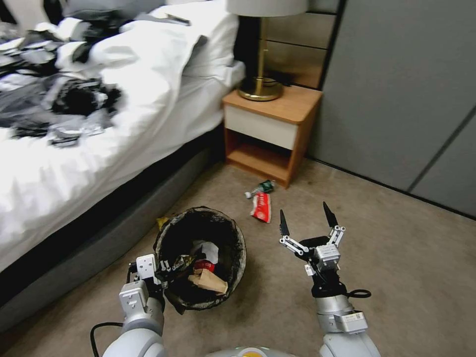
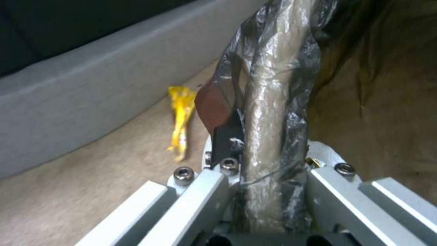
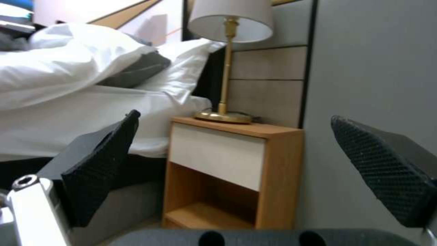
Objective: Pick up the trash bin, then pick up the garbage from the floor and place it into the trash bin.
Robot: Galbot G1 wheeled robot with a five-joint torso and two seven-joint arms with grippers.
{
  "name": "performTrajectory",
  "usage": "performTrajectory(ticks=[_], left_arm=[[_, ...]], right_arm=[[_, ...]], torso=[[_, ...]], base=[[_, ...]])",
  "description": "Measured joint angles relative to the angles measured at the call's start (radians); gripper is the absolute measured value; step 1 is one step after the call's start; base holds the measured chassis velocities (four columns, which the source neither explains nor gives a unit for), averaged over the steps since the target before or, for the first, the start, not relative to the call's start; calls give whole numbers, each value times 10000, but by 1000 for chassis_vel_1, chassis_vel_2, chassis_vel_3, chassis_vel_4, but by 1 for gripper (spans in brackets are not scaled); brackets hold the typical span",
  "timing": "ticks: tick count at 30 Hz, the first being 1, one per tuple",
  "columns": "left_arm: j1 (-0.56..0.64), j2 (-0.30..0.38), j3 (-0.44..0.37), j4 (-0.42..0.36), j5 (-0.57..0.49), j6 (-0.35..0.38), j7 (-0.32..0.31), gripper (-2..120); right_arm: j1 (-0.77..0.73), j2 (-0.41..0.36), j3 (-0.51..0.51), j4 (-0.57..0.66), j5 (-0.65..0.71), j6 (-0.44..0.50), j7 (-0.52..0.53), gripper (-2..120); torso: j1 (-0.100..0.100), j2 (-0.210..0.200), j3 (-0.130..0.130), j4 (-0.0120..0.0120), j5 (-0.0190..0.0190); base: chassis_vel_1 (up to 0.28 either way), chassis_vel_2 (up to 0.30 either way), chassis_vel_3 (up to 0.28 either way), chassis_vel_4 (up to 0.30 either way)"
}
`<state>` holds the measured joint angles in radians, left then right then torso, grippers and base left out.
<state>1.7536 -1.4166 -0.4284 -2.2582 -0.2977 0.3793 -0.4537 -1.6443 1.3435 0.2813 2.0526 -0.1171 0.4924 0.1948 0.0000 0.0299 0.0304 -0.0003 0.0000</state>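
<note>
No text, brand or number can be read anywhere. The red-and-white wrapper (image 1: 261, 207) on the floor carries print too small to make out, and the green label on the small bottle (image 1: 264, 187) beside it is likewise illegible. A small label on the right arm's wrist (image 1: 353, 317) cannot be read either.

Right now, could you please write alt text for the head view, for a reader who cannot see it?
The left gripper grips the rim of the trash bin, which holds litter, beside a bed. The open right gripper hovers near a red-and-white wrapper and small bottle lying before a nightstand.
</note>
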Motion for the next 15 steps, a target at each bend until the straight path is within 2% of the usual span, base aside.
performTrajectory(ticks=[4, 9, 15], left_arm=[[-13, -4, 21, 0, -5, -82, -3, 0], [-11, 2, 24, -23, -6, -119, -27, 0], [0, 14, 29, -56, -5, -118, -28, 0]], right_arm=[[8, 3, -7, -10, 7, -30, 7, 100], [12, 2, -10, -25, 50, -96, 48, 100], [-27, -8, 17, -41, 116, -195, 21, 100]], torso=[[0, 0, 0, 1, 0], [0, 0, 0, 7, 0], [0, 0, 0, 3, 0]], base=[[-59, -52, -45, -73], [0, 0, 0, 0], [0, 0, 0, 0]])
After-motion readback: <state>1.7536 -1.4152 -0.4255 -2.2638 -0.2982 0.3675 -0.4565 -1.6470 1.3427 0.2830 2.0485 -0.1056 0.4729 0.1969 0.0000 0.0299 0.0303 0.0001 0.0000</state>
